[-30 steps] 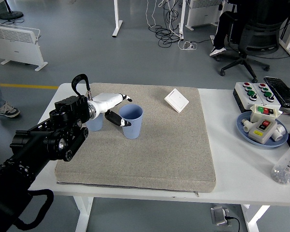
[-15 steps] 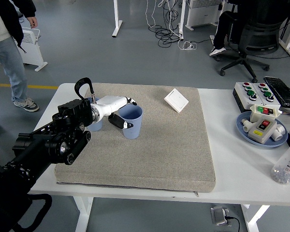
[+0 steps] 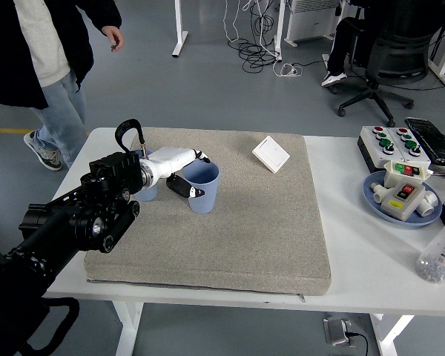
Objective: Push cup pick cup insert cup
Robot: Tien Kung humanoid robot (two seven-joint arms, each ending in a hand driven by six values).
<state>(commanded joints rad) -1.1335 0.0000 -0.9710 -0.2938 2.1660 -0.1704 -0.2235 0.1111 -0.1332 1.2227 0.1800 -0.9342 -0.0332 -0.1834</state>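
A blue cup stands upright on the grey mat, left of its middle. My left hand, white with black fingertips, reaches in from the left and closes on the cup's left side: the thumb lies against the outer wall and the fingers sit at the far rim. A second blue cup stands just left of it, mostly hidden behind my wrist. The right arm is out of view.
A white switch plate lies at the mat's far edge. At the right stand a button box, a blue plate of parts and a bottle. A person walks beyond the far left corner, hands away from the table.
My left hand has shifted slightly right along the cup; the cup has barely moved. The person has walked into view at the top left.
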